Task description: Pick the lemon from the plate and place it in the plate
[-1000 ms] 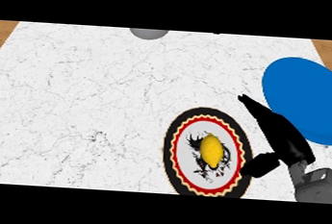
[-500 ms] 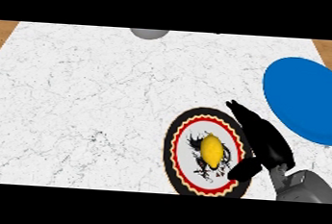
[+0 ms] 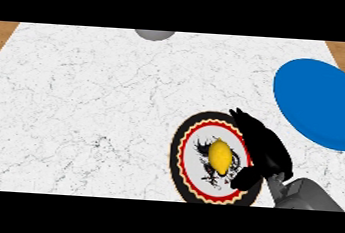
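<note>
Just beside lemon (image 3: 219, 156), open right hand (image 3: 266, 149)

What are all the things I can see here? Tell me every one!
lemon: one, yellow, lying in the middle of the patterned plate.
patterned plate: one, white with a black drawing and a red and black rim, near the lower edge of the counter.
blue plate: one, plain blue, at the right side.
grey object: one, at the far edge, partly cut off.
counter: one, white marble.
right hand: one, black, over the patterned plate's right side, beside the lemon.
</note>
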`<state>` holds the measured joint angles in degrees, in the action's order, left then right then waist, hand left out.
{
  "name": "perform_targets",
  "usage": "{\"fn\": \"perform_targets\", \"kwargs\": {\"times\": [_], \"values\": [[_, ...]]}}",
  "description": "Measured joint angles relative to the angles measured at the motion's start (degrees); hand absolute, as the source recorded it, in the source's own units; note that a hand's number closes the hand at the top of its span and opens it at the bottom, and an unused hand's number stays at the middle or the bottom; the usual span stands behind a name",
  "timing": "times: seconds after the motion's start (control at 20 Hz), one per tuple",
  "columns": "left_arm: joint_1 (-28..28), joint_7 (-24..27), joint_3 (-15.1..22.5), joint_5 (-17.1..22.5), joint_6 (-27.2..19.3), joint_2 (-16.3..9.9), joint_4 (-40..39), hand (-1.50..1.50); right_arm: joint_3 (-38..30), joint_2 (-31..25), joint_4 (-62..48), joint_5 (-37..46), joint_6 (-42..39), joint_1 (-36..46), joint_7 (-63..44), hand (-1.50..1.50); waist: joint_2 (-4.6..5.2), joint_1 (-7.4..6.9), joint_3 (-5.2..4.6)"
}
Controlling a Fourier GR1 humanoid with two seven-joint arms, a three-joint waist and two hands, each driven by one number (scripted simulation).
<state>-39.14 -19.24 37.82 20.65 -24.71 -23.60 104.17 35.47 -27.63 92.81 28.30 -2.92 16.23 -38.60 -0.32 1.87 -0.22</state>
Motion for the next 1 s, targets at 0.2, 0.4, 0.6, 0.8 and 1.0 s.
{"fn": "perform_targets", "kwargs": {"times": [0.2,0.4,0.6,0.8,1.0], "values": [[0.6,0.6,0.5,0.4,-0.5,-0.1,-0.4,0.0,1.2,1.2,-1.2,0.8,-0.2,-0.1,-1.0,-1.5,0.15,-0.21,0.06],[1.3,1.0,1.1,0.5,-1.0,-0.5,-0.6,0.0,3.1,2.3,-2.7,1.9,-1.3,0.5,-1.7,1.5,0.29,-0.66,0.07],[1.9,1.5,1.6,1.0,-1.2,-0.9,-1.0,0.0,5.1,2.7,-3.7,3.9,-2.2,1.6,-1.5,1.5,0.27,-0.96,0.09],[2.3,1.3,2.0,1.8,-1.7,-1.4,-0.9,0.0,5.9,3.1,-4.8,5.7,-1.8,2.7,-1.3,1.5,0.28,-0.89,0.1],[2.5,1.9,2.4,2.4,-1.9,-2.1,-1.0,0.0,5.0,4.6,-6.1,7.1,0.0,3.5,-3.1,1.5,0.19,-0.68,0.1]]}}
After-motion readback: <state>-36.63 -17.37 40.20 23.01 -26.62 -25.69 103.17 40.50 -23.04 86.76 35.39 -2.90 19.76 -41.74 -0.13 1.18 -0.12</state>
